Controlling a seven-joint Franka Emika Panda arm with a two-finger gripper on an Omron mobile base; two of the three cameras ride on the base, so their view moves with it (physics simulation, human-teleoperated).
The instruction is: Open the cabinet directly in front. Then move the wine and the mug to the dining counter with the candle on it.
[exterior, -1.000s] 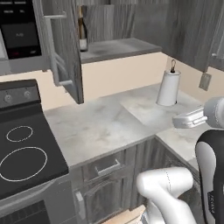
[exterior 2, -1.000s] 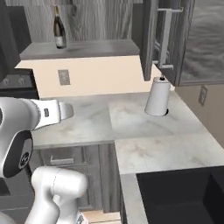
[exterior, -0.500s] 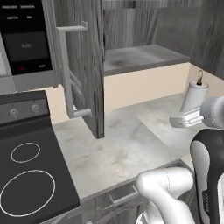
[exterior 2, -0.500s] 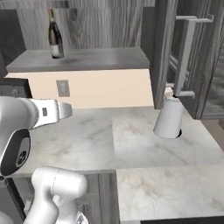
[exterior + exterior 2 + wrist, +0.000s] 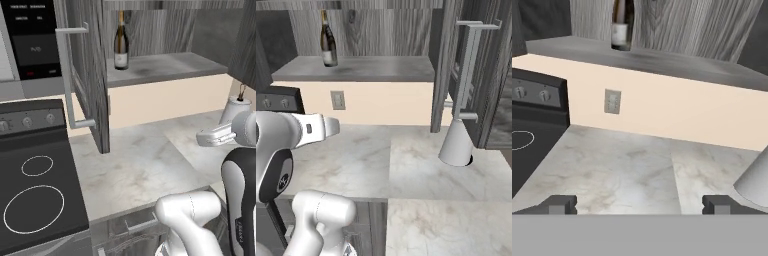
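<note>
cabinet (image 5: pixel 90 75) stands open, both doors swung wide; that part of the task reads as done. the wine (image 5: pixel 120 42) stands upright on the cabinet floor, toward its left end, well apart from the gripper (image 5: pixel 639 204). the mug cannot be found in these views. the jaws are spread wide and hold nothing; the hand view has them low over the marble surface (image 5: pixel 145 160), facing the beige wall and its outlet (image 5: pixel 612 101).

judged step in hand: reaching for the wine. to do it well, the hand needs to rise to shelf height and go in level between the open doors, keeping off the left door's bar handle (image 5: pixel 67 75). the jaws should straddle the bottle's body below the neck, squarely, so it does not tip on closing. the paper towel roll (image 5: pixel 458 142) by the right door stays outside the approach line.

against the earlier frames: the whole scene sits larger and closer in both base views, so the base has driven toward the cabinet. the jaws' spread is unchanged.
</note>
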